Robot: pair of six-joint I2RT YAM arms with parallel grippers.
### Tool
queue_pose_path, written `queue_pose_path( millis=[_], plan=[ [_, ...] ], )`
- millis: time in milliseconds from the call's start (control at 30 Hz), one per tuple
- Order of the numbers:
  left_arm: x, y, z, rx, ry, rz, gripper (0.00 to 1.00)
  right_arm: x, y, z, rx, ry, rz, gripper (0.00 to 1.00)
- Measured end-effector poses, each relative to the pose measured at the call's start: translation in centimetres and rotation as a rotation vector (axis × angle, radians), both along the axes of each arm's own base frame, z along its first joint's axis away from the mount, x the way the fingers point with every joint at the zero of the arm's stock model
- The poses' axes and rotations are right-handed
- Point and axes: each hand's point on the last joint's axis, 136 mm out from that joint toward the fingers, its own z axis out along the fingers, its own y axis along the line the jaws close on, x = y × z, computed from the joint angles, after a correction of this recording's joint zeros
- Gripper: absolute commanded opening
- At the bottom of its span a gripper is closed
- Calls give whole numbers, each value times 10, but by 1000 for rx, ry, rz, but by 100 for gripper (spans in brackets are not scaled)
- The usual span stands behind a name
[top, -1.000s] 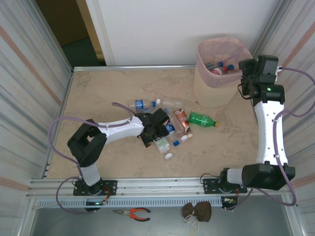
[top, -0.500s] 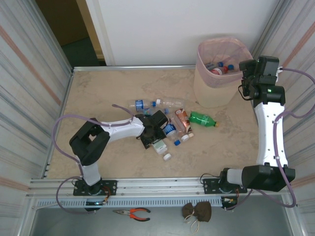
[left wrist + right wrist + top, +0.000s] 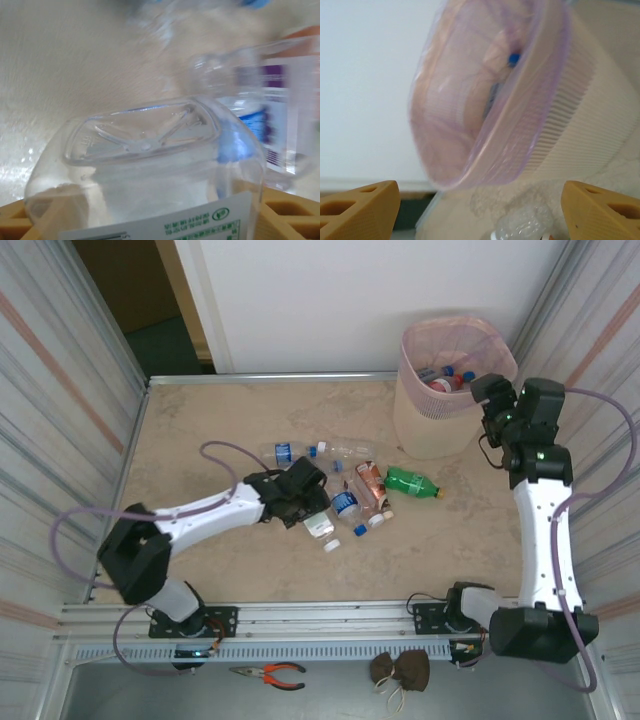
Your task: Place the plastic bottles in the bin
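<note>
Clear bottle apparently between the left fingers, base outward.

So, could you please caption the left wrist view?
Clear bottle framed by the left end effector, a labelled bottle lying beyond on the table.

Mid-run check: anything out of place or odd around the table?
Nothing looks damaged or spilled. The plastic bottles lie scattered on the table, as the job expects. The only oddities are orange-handled pliers and a brown bundle on the ledge below the table's near edge.
</note>
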Motion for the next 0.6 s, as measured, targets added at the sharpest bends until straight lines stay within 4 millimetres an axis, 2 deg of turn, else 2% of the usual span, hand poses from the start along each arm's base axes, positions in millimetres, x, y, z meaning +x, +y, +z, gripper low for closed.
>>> queue_pose_path(
  millis=[133,267,467,600],
  plan=[
    [8,7,51,-98,-221,-74,61,-9,31,18,-94,-130,215,83],
    [12,19,102,-194,-445,-126,58,-29,65,44,-174,-289,433,85],
    [22,32,168,-319,-691,-196,59,-79,130,76,-295,-525,786,88],
    [8,23,210,-391,-848,-338,62,-122,177,84,-380,-673,1016,89]
  ],
)
